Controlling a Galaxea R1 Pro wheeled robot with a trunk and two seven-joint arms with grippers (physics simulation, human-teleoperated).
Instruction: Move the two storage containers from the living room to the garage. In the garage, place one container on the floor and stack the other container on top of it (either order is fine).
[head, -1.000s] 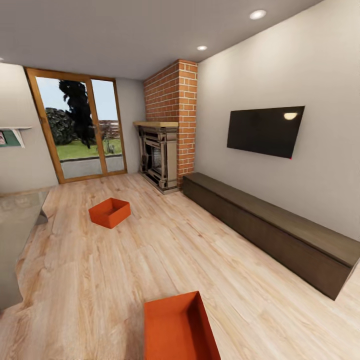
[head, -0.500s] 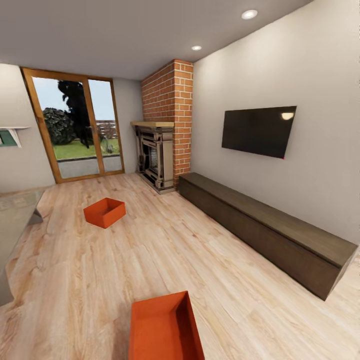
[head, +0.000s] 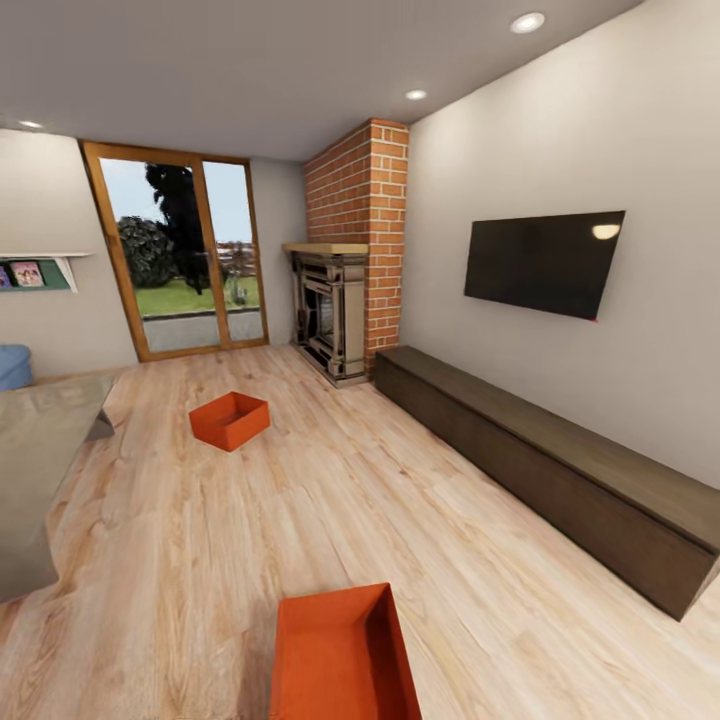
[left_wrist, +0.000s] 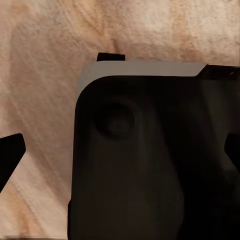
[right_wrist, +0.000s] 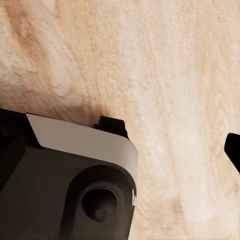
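Two red-orange storage containers lie on the light wood-plank floor (head: 330, 510) of the living room. One container (head: 342, 655) is right below the head camera at the picture's lower edge, partly cut off. The other container (head: 230, 420) sits farther off, toward the glazed doors (head: 185, 260). In the left wrist view my left gripper (left_wrist: 120, 160) hangs open over the robot's dark base, one fingertip (left_wrist: 10, 155) at each picture edge. My right gripper (right_wrist: 120, 150) also looks open; one fingertip (right_wrist: 234, 150) shows over the planks, the other is lost against the base.
A long dark low cabinet (head: 560, 470) runs along the right wall under a TV (head: 545, 262). A brick fireplace (head: 335, 310) stands in the far corner. A low beige table (head: 40, 470) and a bit of blue sofa (head: 14, 365) are at the left.
The whole head view has swung, so everything sits further right than half a second ago and the sofa has come into view. The containers have not moved on the floor.
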